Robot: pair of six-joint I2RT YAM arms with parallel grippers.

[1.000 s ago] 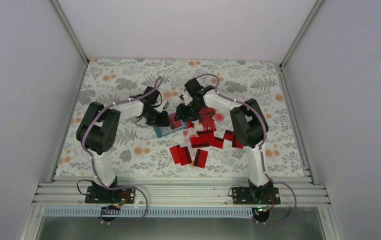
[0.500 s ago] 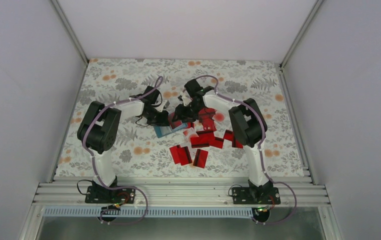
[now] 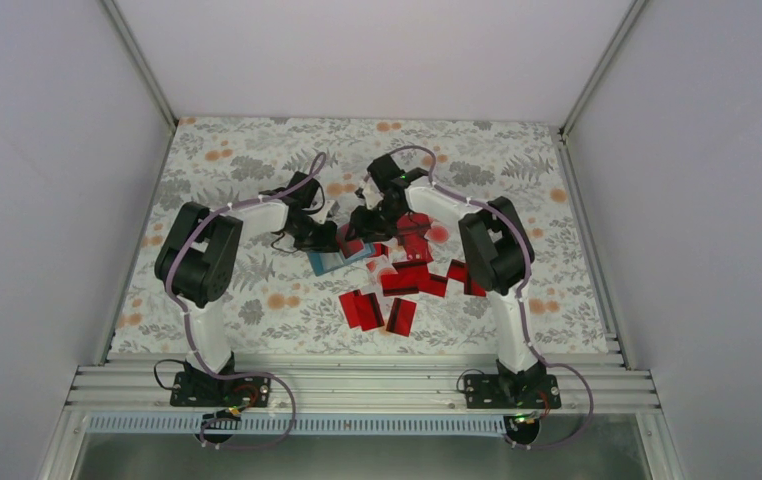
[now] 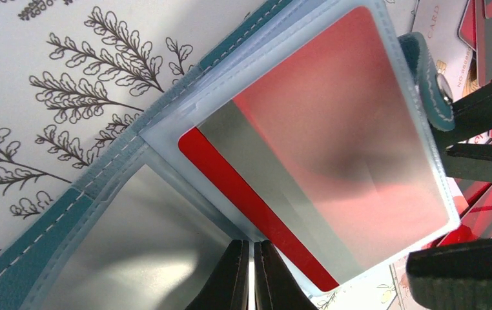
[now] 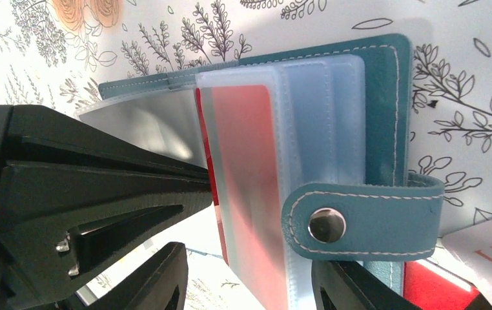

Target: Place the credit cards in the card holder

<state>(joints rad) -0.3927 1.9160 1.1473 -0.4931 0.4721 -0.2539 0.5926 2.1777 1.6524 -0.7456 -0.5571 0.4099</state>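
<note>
Shifted since a second ago: my left gripper (image 4: 252, 261), its jaws drawn the last bit together, now pinching a clear sleeve of the card holder (image 5: 382, 97). Card holder: lying open on the floral table (image 3: 237, 290), between my two grippers. One red card (image 4: 334, 129): inside a sleeve. My right gripper (image 5: 256, 287): spread, one finger either side of the sleeves. Loose credit cards (image 3: 412, 280): heaped just right of the holder.

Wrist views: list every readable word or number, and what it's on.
"CARD" – pale card, left wrist view.
Digits on that card – too blurred to read.
"VI", cut by the frame edge – pale card, right wrist view.
Card holder: no text.
</note>
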